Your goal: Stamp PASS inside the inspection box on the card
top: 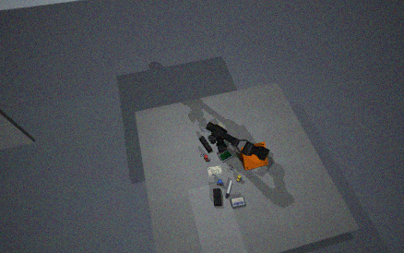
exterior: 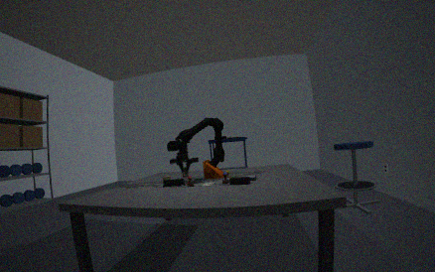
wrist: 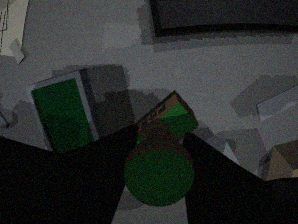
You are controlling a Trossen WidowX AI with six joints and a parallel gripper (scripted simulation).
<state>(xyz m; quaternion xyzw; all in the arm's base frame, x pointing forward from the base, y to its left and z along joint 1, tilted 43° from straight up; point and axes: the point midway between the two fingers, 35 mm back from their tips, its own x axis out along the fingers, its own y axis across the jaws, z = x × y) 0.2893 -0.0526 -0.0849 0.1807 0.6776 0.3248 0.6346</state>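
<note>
My gripper [top: 221, 148] [exterior: 185, 172] [wrist: 160, 137] points down beside the green pad and is shut on a stamp. The stamp [wrist: 159, 176] has a round green knob, a brown neck and a brown block with a green top; its lettering is not readable. Whether its base touches the bench cannot be told. The green ink pad [top: 225, 156] [wrist: 60, 117] lies open just left of the stamp in the wrist view. The pale card [top: 214, 171] [wrist: 14, 22] lies beyond the pad, at the upper left in the wrist view. Its box is too small to make out.
A black block [top: 206, 144] [wrist: 225, 15] lies near the gripper. A red piece [top: 206, 158], a blue piece [top: 219, 182], a yellow piece [top: 239, 178], a marker [top: 229, 188], another black block [top: 218, 197] and a blue-and-white box [top: 238, 201] lie around the card. A brown block [wrist: 281, 164] is lower right.
</note>
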